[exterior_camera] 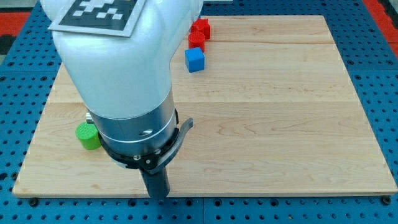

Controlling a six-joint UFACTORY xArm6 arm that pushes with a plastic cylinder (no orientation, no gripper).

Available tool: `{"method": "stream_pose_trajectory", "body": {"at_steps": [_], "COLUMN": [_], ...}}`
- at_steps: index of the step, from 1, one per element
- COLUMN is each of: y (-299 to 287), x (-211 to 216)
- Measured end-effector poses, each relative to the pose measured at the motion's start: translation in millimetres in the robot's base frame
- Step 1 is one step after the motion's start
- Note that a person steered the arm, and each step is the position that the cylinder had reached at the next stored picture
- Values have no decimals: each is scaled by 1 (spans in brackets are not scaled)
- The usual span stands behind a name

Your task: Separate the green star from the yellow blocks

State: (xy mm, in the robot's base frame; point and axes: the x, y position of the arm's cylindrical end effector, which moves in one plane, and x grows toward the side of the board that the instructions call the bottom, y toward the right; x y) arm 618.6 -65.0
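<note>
My arm's white and silver body covers the left half of the wooden board. The dark rod comes down from it, and my tip is near the board's bottom edge, left of centre. A green block peeks out at the left edge of the arm, up and to the left of my tip. It looks rounded and its shape is partly hidden. No green star and no yellow blocks show. They may be behind the arm.
Two red blocks lie at the view's top centre, touching each other. A blue cube sits just below them. Blue pegboard surrounds the board.
</note>
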Motion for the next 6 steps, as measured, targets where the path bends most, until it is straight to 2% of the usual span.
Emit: {"method": "stream_pose_trajectory", "body": {"at_steps": [1,2,6], "y": [-13,-50,-46], "x": [-27,-93,-106]}}
